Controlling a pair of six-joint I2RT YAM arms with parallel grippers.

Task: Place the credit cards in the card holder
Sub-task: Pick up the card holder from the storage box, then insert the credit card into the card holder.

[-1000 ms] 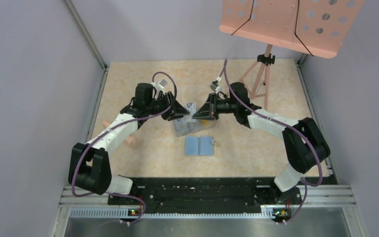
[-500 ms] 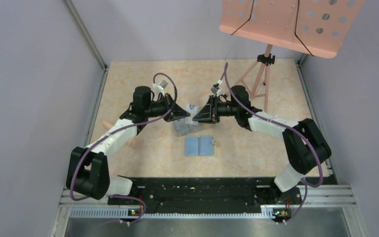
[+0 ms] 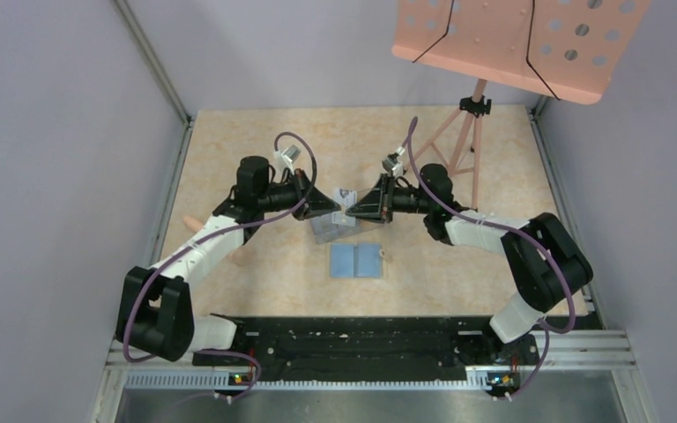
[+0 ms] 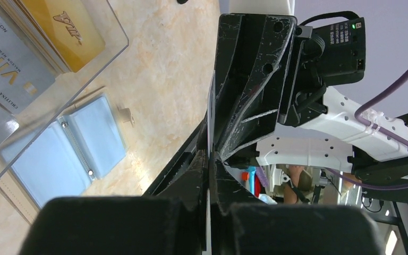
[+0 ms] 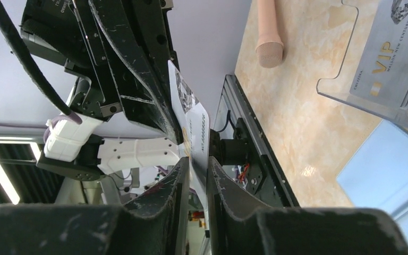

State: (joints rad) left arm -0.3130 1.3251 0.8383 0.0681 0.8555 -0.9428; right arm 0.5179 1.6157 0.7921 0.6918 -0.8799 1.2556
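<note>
A white credit card (image 3: 345,196) with dark marks hangs above the clear box, between the two grippers. My left gripper (image 3: 333,206) is shut on it; the left wrist view shows the card edge-on (image 4: 211,114) pinched between the jaws (image 4: 210,155). My right gripper (image 3: 359,206) faces it, and its jaws (image 5: 195,166) stand slightly apart around the same card (image 5: 192,119), open. More cards, a yellow one (image 4: 69,26) and a silver VIP one (image 4: 10,74), stand in the box. The card holder (image 3: 357,260) lies open on the table, light blue side up, nearer than the box.
The clear plastic box (image 3: 333,226) stands under the grippers. A pinkish cylinder (image 5: 268,37) lies on the table at the left, partly under my left arm. A peach perforated music-stand tray (image 3: 511,40) on a tripod (image 3: 467,132) rises at the back right.
The left gripper has shut on the card and the right gripper has opened around it. Both grippers stayed at about the same height, and the right arm swung slightly.
</note>
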